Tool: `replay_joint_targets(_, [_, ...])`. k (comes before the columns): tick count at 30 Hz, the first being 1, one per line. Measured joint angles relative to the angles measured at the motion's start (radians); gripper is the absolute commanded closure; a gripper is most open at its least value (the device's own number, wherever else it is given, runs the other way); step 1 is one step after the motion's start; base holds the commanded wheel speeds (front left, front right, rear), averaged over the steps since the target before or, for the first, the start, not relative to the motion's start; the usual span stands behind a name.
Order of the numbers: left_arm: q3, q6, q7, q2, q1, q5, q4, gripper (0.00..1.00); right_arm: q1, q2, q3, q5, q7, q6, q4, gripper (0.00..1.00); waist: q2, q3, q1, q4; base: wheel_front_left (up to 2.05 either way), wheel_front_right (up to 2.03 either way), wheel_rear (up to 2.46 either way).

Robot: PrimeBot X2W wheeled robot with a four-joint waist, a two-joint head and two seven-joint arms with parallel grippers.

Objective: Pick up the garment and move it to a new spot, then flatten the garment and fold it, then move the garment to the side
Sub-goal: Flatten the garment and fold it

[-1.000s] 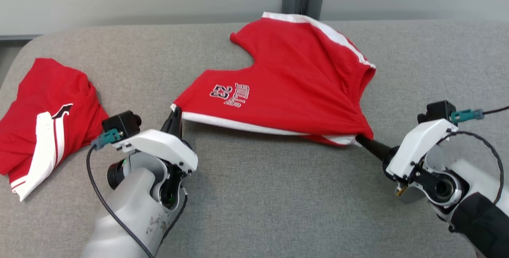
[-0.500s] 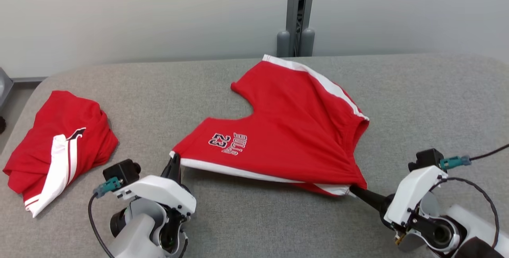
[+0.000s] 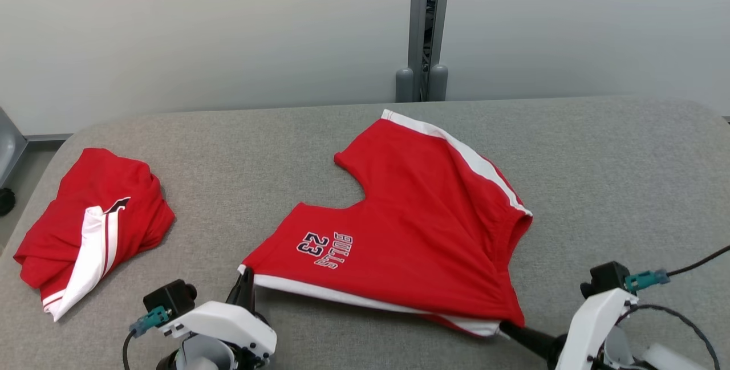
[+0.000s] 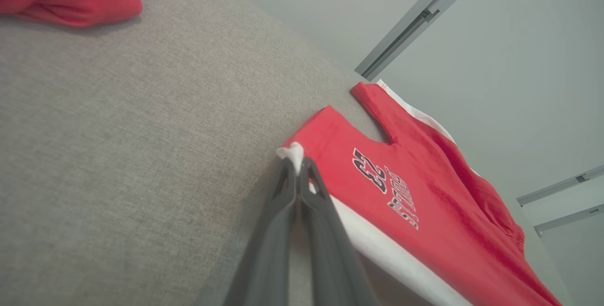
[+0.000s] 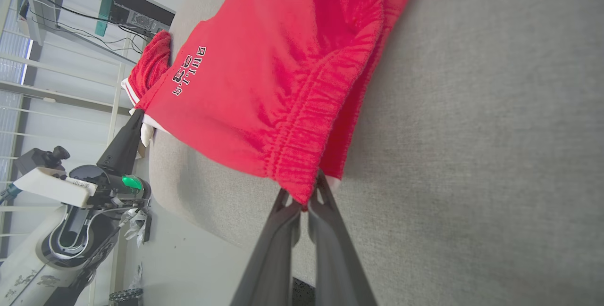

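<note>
The garment (image 3: 410,227), red shorts with white trim and a "23 BULLS" print, lies spread on the grey table (image 3: 353,130). My left gripper (image 3: 245,279) is shut on its white-trimmed leg corner at the near left, also clear in the left wrist view, where the left gripper (image 4: 297,164) pinches the white hem of the garment (image 4: 424,193). My right gripper (image 3: 505,327) is shut on the waistband corner at the near right; the right wrist view shows the right gripper (image 5: 306,197) clamping the gathered elastic of the garment (image 5: 273,75). The near hem stretches between both grips.
A second red garment (image 3: 94,227) with a white stripe lies crumpled at the table's left end. A grey post (image 3: 425,28) stands behind the far edge against a pale wall. Bare grey table surface extends to the right and in front.
The head camera has tilted up, so the whole scene sits lower in view. Both grippers stay shut on the garment's near corners; the hem looks drawn slightly nearer.
</note>
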Motion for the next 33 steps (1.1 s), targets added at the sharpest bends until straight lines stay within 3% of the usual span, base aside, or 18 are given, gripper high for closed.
replay_joint_targets(9, [0.044,0.004,0.0,0.007,0.079,0.033,-0.058,1.0,0.06,-0.038,0.044,-0.036,0.017,0.0,-0.094,1.0,0.0,-0.018,0.0,-0.013,0.0,0.0,0.0])
replay_joint_targets(20, [0.07,0.031,0.0,0.02,0.097,0.036,-0.122,1.0,0.062,-0.033,0.049,-0.043,0.028,0.0,-0.134,1.0,0.0,-0.005,0.0,-0.037,0.0,0.0,0.0])
replay_joint_targets(33, [0.088,0.075,0.026,0.031,-0.121,0.037,-0.211,1.0,-0.043,-0.004,-0.069,0.002,-0.001,0.0,-0.173,1.0,0.0,0.092,0.0,-0.075,0.0,0.0,0.0])
